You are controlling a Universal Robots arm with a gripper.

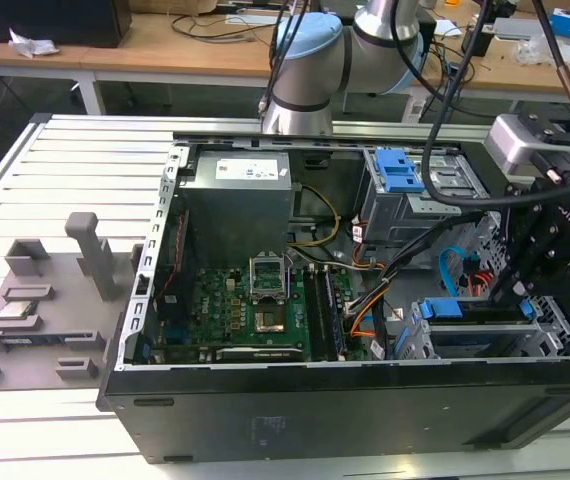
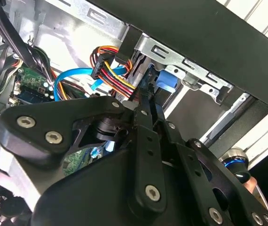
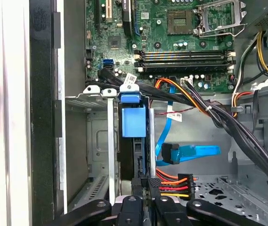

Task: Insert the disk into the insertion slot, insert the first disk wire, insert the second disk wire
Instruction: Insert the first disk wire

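Observation:
The disk (image 3: 134,121), edge-on in its blue carrier, sits inside the silver insertion slot (image 3: 96,155); in the exterior view the disk (image 1: 443,308) lies in the slot (image 1: 555,325) at the case's right. My gripper (image 3: 144,186) is at the disk's connector end, fingers drawn together beside the black plug of the first disk wire (image 3: 171,182), an orange, red, yellow and black bundle. The second wrist view has the gripper (image 2: 145,106) just below that bundle (image 2: 117,77). The second disk wire (image 3: 195,151), flat and blue, hangs loose beside the disk, its plug free.
The motherboard (image 1: 255,300) and power supply (image 1: 240,185) fill the case's left. A grey cage with a blue latch (image 1: 400,175) stands behind the slot. Thick black cables (image 3: 218,117) cross above the wires. Grey fixtures (image 1: 45,300) lie on the table at the exterior view's left.

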